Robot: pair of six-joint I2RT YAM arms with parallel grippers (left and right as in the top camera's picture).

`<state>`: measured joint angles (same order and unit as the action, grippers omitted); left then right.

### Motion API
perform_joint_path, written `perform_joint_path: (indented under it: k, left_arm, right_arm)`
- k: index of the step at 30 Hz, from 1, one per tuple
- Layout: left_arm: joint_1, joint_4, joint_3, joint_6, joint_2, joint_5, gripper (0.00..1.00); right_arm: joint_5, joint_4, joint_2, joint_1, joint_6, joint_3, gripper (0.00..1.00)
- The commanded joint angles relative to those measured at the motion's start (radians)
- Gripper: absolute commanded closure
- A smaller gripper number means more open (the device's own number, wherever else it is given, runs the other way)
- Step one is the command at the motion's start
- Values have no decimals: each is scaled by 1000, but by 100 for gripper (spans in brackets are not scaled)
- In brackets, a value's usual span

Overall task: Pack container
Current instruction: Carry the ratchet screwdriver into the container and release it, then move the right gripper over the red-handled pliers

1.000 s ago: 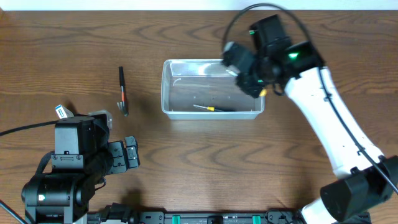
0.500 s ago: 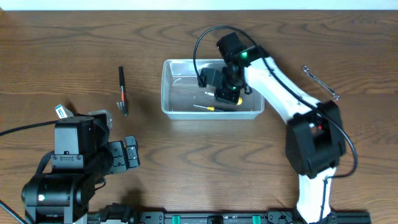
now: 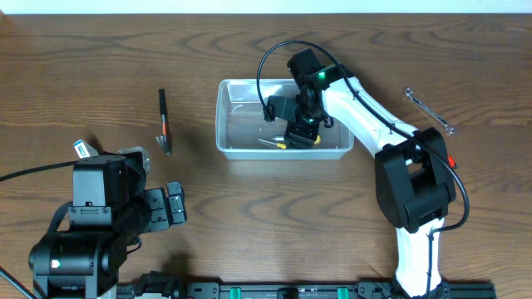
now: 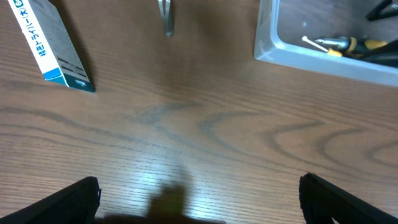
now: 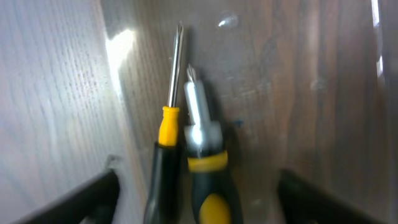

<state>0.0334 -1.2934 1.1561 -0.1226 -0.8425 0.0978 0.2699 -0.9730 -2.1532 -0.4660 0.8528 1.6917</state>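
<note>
The clear plastic container (image 3: 223, 124) stands at the table's middle rear. My right gripper (image 3: 301, 133) reaches down into it, open, its fingers (image 5: 93, 196) wide apart. Two screwdrivers lie side by side on the container floor between those fingers, touching neither. One is thin with a yellow collar and black handle (image 5: 166, 155); the other is stubby, black and yellow (image 5: 206, 180). In the overhead view the thin one's shaft (image 3: 270, 143) pokes out left of the gripper. My left gripper (image 3: 173, 205) hovers open over bare wood at the front left, its fingertips (image 4: 81, 199) far apart.
A slim black-and-red hand tool with a metal tip (image 3: 164, 120) lies left of the container. A small white-and-blue box (image 3: 82, 149) lies by the left arm. A silver wrench (image 3: 428, 110) lies at the far right. The container's near corner (image 4: 273, 46) shows in the left wrist view.
My right arm swung from the container's right end into it and lowered. Its jaws opened, leaving the stubby screwdriver beside the thin one. The left arm stayed still.
</note>
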Motion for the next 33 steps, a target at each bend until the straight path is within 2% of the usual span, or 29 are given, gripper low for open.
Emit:
perform_joint_path:
  k: [1,5,8,10,13,16,21,22,25,27,33]
  left_arm:
    - [-4,0,6,14,1,-5,2]
    - [-4,0,6,14,1,-5,2]
    - [-4,0,6,14,1,-5,2]
    - [-4,0,6,14,1,-5,2]
    - [-4,1,6,14,1,-5,2]
    - [-4,1,6,14,1,-5,2]
    - [-4,9,6,14,1,-5,2]
    - [-4,11,6,14,1,-5,2]
    - [-4,19,6,14,1,-5,2]
    - [-4,20,6,18,1,-5,2]
    - [-4,21,6,18,1,-5,2]
  right_arm:
    - [15,-3,1,-4,-46,24,11]
    - [14,-35,1,5,-140,100,8]
    - [-5,-110,1,17,-220,217,1]
    - [-65,-171,2,28,-304,316,1]
    - [-251,-280,3,57,-516,488,1]
    - [-412,-439,5,117,-787,668,1]
    - [-419,-703,5,283,-1143,831,1]
    - [-419,-728,5,309,-1172,832,1]
    - [-251,-726,17,402,-1132,781,1]
    - [-204,-726,32,441,-1106,738,1]
    - [-264,-726,187,478,-1090,515,1]
